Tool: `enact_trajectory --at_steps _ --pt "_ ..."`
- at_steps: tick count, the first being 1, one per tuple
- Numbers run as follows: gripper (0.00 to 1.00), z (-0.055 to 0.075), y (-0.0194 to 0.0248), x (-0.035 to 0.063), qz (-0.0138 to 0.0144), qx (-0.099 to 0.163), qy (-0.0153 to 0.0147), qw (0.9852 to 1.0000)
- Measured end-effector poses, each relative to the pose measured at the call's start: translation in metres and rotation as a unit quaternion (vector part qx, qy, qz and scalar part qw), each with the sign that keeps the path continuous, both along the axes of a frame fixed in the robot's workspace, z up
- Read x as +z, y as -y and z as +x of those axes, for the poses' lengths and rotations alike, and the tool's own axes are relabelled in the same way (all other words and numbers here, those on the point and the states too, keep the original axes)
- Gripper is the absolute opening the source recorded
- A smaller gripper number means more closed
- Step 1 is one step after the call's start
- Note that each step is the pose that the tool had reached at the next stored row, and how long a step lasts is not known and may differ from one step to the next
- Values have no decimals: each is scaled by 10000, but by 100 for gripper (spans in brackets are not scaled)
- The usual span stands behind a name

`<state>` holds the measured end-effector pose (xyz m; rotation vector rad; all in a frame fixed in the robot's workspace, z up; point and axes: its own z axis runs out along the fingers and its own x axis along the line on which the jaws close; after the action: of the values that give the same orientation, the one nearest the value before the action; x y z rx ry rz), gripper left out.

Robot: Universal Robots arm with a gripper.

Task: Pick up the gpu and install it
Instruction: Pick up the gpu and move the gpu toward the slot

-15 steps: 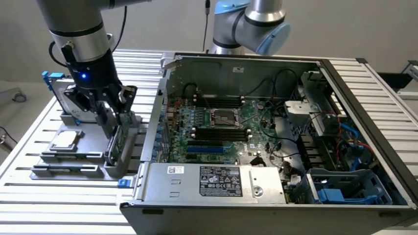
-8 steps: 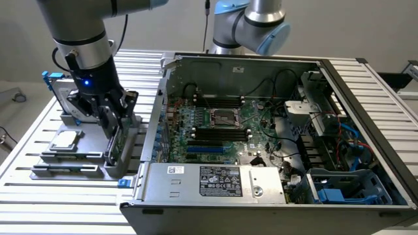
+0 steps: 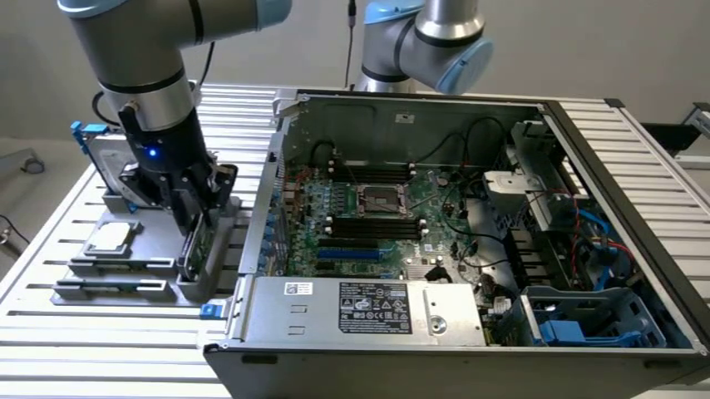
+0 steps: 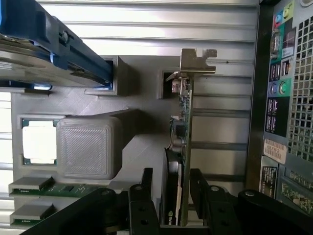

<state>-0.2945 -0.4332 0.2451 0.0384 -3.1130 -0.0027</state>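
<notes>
gripper (image 3: 199, 224) at gpu (image 3: 189, 252), computer case (image 3: 444, 112) beside

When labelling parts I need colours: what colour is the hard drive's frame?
Blue; the hard drive's frame shows best in the wrist view.

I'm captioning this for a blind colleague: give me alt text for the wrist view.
Black fingers of the open gripper straddle a thin green circuit-board card with a black cover, the gpu, standing on edge in a grey plastic holder. Nearby sit a silver hard drive in a blue frame and a square silver processor chip.
</notes>
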Motion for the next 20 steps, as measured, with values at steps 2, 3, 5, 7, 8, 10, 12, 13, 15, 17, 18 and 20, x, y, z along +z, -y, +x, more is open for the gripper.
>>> enact_trajectory --at_steps 2,3,5,7,8,10,12,13,15,17,18,20 --pt "44 0 1 -35 0 1 0 10000" --pt "44 0 1 -50 1 1 1 10000" --pt "44 0 1 -59 0 1 0 10000" --pt "44 -2 1 -62 0 1 0 10000" --pt "44 -3 1 -62 0 1 0 10000" --pt "44 -4 0 -63 1 1 1 10000" --pt "44 -4 1 -62 0 1 0 10000" --pt "44 -4 1 -62 0 1 0 10000" --pt "44 -4 1 -62 0 1 0 10000" --pt "44 -4 1 -62 0 1 0 10000" --pt "44 -4 1 -63 0 1 0 10000" --pt "42 -5 1 -62 0 1 0 10000"
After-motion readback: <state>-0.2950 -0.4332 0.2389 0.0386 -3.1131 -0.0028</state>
